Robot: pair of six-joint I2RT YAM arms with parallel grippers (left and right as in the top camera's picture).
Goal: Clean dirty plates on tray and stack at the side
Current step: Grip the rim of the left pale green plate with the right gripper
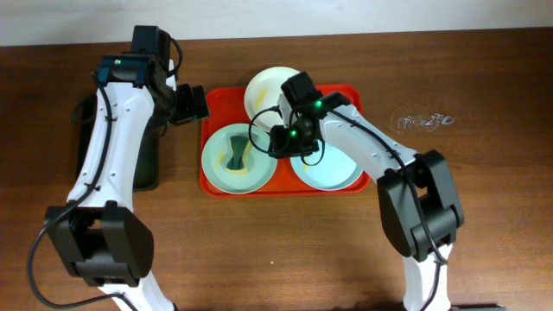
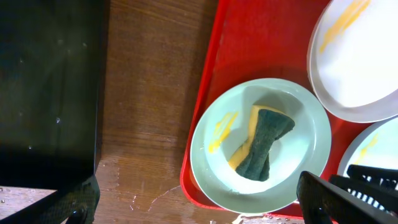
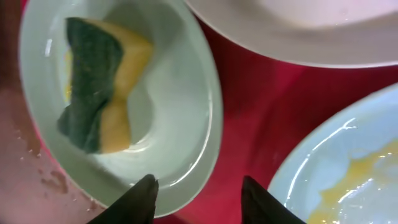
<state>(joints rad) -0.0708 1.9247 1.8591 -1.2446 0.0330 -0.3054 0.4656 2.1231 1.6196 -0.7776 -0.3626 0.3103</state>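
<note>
You had the red-orange tray (image 1: 223, 111) lying on the wooden table (image 1: 484, 233) with all three plates inside it. The white plate (image 1: 263, 86) sat at the tray's far edge, reaching past the rim in the overhead view. A mint plate (image 1: 257, 171) filled the tray's left half and a second mint plate (image 1: 335, 173) its right half. A sponge (image 1: 236, 151) lay loose in the left-half plate, pinched at its middle, green face up with yellow showing along one edge, beside a yellow smear (image 2: 221, 127) on that plate's floor. The white plate carried a yellow streak (image 2: 342, 22) too, and the right-half plate showed yellow residue (image 3: 354, 180) and a wet sheen. Your right gripper (image 3: 199, 193) hung low over the tray's middle, jaws moderately apart and holding nothing. One fingertip (image 3: 146, 190) sat over the rim of the sponge plate, and the other sat over bare red tray between the two mint plates. I could not tell whether either tip touched anything. Your left gripper (image 1: 197, 104) hovered just off the tray's far-left corner, over the table, jaws spread wide and empty. The black tray (image 2: 50, 81) lay beyond the tray's left end, a strip of wood between them, partly under your left arm. Water droplets (image 2: 143, 199) dotted the table just outside the tray's left rim, and a wet mark (image 1: 423, 121) showed on the wood past the tray's right end.
</note>
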